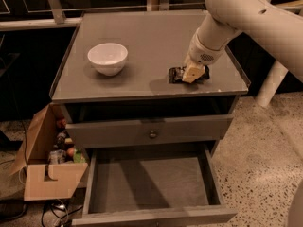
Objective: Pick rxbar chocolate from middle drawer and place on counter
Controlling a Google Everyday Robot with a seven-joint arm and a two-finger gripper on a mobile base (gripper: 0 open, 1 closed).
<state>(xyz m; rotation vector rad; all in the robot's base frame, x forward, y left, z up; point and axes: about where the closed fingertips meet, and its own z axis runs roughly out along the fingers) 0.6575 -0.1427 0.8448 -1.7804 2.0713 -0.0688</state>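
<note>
Arm reaching in from the upper right, and the gripper (191, 74) is down low at the right front of the counter surface (151, 32), right on top of the rxbar chocolate (175, 74). The black bar lies flat there, poking out to the left of the tan tip. Whether the jaws pinch it or stand spread, cannot tell. White bowl (108, 57) sits well apart on the left. Below, the middle drawer (149, 186) is pulled out, and the knobbed drawer front (152, 134) above it is closed. Cardboard box (47, 178) on the floor at left.
</note>
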